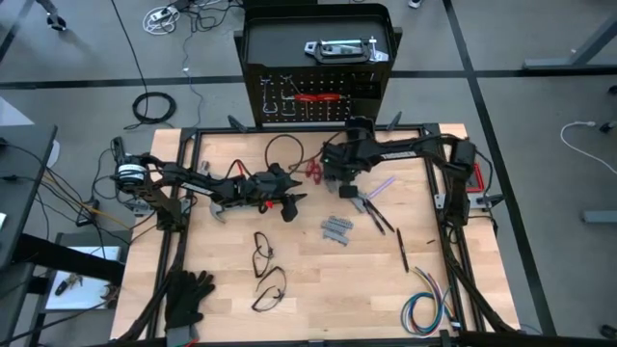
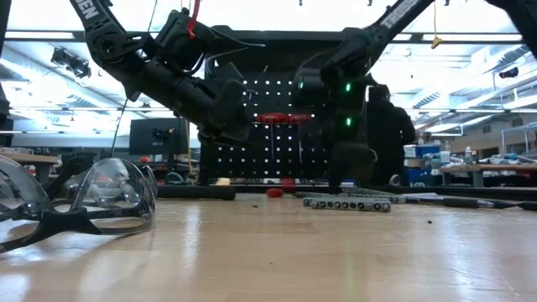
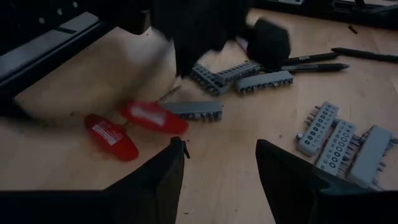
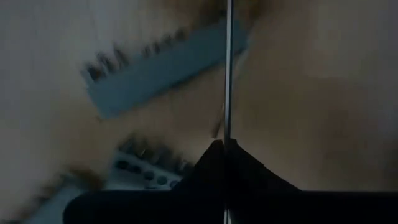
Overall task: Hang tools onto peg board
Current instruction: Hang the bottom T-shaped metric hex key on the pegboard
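Now right gripper (image 4: 226,144) jaws closed on thin metal rod (image 4: 228,68); left gripper (image 3: 219,163) open, empty.

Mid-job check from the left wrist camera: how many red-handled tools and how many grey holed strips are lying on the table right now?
Red-handled tools: 1
Grey holed strips: 7 (3 clustered together, 4 nearer the other arm)
Total: 8

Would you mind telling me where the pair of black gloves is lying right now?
In the high view, the pair of black gloves lies at the wooden table's front-left corner, just left of the clear safety glasses.
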Tool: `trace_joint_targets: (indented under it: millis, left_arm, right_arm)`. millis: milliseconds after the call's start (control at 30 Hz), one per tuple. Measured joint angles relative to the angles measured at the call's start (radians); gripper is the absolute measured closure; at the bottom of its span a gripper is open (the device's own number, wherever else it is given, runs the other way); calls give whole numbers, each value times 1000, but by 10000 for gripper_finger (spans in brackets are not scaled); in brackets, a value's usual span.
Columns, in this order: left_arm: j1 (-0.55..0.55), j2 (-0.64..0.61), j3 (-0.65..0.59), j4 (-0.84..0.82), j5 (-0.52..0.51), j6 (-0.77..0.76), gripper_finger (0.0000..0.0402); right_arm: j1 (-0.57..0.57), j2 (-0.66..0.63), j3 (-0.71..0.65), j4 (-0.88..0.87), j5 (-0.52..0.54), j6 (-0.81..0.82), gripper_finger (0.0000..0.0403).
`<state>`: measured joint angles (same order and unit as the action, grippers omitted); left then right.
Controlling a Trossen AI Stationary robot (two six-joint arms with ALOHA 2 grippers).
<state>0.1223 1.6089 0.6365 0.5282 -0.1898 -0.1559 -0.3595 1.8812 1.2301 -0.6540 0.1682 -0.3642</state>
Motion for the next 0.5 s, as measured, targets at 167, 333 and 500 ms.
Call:
trace_joint_targets:
  millis: [167,333,500]
  left_arm:
    - [-6,0,0,13,0,-49,204]
    - [-29,1,-26,154,-1,-93,204]
    - [-39,1,-53,291,-52,-84,204]
  right_arm:
    - [-19,-128,-37,37,-155,151,398]
    - [-11,-290,-184,257,-219,260,400]
    - [33,-402,-336,504,-262,394,400]
